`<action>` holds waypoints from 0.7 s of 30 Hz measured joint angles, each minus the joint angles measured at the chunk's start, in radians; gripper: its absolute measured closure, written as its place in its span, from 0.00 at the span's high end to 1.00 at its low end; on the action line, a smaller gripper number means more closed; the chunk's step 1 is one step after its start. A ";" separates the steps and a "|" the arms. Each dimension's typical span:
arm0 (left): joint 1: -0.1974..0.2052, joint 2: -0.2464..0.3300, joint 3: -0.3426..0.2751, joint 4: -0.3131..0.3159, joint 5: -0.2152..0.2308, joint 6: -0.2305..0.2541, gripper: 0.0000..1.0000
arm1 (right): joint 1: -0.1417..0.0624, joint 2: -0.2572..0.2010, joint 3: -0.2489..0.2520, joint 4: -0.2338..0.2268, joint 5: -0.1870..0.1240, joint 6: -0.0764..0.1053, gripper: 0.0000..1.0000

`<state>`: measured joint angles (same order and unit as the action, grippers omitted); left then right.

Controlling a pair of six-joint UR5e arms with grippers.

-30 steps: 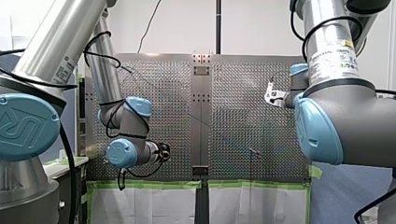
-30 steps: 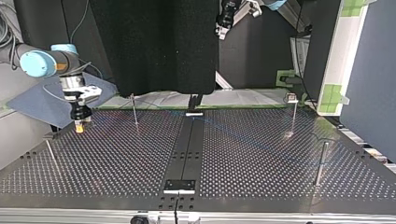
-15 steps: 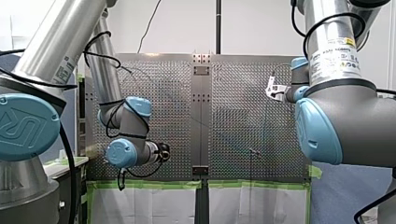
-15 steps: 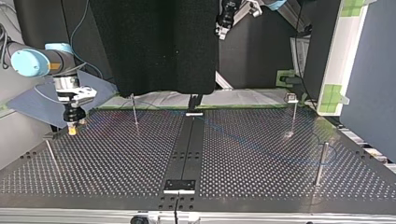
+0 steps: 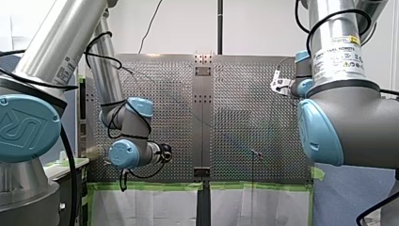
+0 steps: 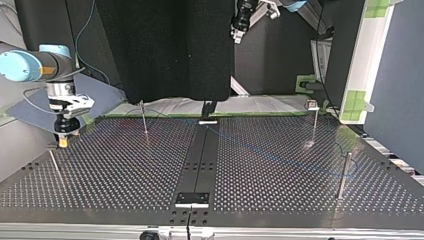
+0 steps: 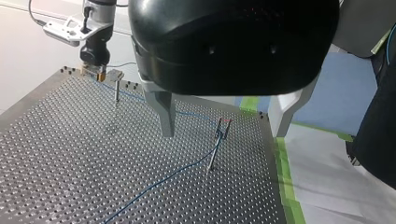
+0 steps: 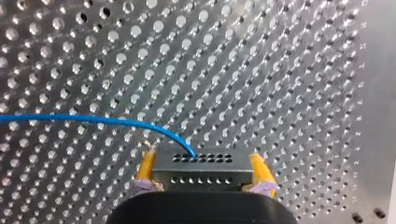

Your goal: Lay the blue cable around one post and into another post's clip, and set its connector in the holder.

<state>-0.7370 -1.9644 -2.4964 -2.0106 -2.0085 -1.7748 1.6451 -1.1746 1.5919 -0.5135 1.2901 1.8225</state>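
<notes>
Yellow pads (image 8: 146,167) of my right hand (image 8: 201,171) pinch a dark grey connector (image 8: 201,163) — a small block with two rows of tiny holes. The blue cable (image 8: 93,120) leaves one hole in the row farther from the hand and curves away just above the perforated metal worktop (image 8: 280,70). In the top view this hand hangs low at the worktop's left edge, just beside a flat-topped post (image 6: 54,165). From there the thin cable runs right across the worktop towards a tall post (image 6: 343,175) near the right edge. My left hand (image 7: 222,133) hovers well above the worktop, its fingers spread wide and holding nothing. Below it stands a slim clip-topped post (image 7: 215,149) that the cable passes — whether the cable sits in the clip I cannot tell.
</notes>
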 joint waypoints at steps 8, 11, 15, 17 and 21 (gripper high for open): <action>0.005 0.000 0.001 -0.007 -0.003 0.001 1.00 | -0.008 -0.002 -0.020 0.056 0.039 -0.030 0.17; 0.008 0.000 0.001 -0.006 -0.001 0.001 1.00 | -0.009 -0.004 -0.030 0.081 0.049 -0.054 0.17; 0.012 0.000 0.001 -0.007 0.000 0.002 1.00 | -0.009 -0.004 -0.035 0.122 0.075 -0.089 0.17; 0.015 0.000 0.001 -0.008 0.000 0.003 1.00 | -0.010 -0.004 -0.036 0.138 0.088 -0.107 0.17; 0.020 0.000 0.002 -0.009 0.001 0.003 1.00 | -0.015 -0.004 -0.039 0.172 0.121 -0.146 0.17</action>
<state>-0.7175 -1.9641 -2.4949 -2.0197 -2.0078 -1.7713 1.6304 -1.1790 1.5533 -0.3411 1.4111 1.6764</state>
